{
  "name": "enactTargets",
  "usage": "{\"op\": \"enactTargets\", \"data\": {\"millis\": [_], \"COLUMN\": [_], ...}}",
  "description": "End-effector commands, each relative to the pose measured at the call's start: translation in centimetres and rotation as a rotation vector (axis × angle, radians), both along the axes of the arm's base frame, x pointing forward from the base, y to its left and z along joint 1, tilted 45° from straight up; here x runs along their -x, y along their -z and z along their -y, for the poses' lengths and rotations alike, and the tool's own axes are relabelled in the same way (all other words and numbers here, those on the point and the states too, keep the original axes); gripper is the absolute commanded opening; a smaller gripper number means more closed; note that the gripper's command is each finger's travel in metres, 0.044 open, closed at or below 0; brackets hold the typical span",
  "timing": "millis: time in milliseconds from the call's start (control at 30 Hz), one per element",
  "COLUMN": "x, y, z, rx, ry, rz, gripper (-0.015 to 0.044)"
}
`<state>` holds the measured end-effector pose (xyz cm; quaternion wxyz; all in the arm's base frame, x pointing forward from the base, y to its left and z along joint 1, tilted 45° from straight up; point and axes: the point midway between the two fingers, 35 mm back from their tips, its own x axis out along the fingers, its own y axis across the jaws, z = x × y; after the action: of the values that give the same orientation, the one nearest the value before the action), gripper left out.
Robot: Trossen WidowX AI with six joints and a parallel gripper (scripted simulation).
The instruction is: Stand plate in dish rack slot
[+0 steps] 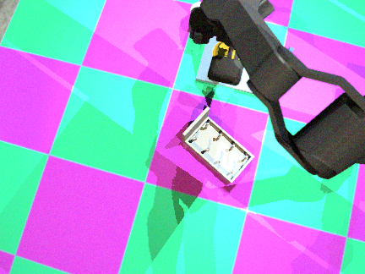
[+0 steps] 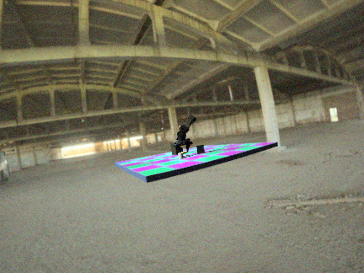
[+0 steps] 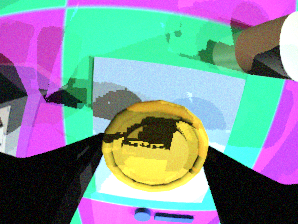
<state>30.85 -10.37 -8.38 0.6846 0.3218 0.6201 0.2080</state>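
Observation:
The yellow round plate (image 3: 150, 176) (image 1: 218, 50) lies flat between the two dark fingers, over a pale blue-white mat. My gripper (image 3: 155, 145) is shut on the plate, with one finger at each side of its rim. A dark shadow crosses the plate's middle. Whether the plate touches the mat is hard to tell. The dish rack (image 1: 196, 126) is a white tray with small posts and a taller wall at one end. It stands apart from the gripper, lower in the top view, and its edge shows at the left of the wrist view (image 3: 4, 128).
The pale square mat (image 3: 210, 90) (image 1: 204, 69) lies under the plate. A brown cup (image 3: 257, 42) with a white top stands near the mat's corner. A blue utensil (image 3: 173, 217) lies beside the mat's near edge. The arm covers part of the mat in the top view.

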Motion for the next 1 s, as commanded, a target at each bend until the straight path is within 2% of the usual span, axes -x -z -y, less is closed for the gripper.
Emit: {"op": "enactTargets", "data": {"millis": [0,67,967], "x": [-0.1,-0.1,0.9], "y": [-1.3,-1.9,-9.7], "z": [1.6,2.4,10.4], "rx": [0.011,0.012,0.010], "ry": [-0.002,0.000,-0.003], "rz": [0.003,0.003,0.002], "gripper": [0.0038,0.0000,0.0000]}}
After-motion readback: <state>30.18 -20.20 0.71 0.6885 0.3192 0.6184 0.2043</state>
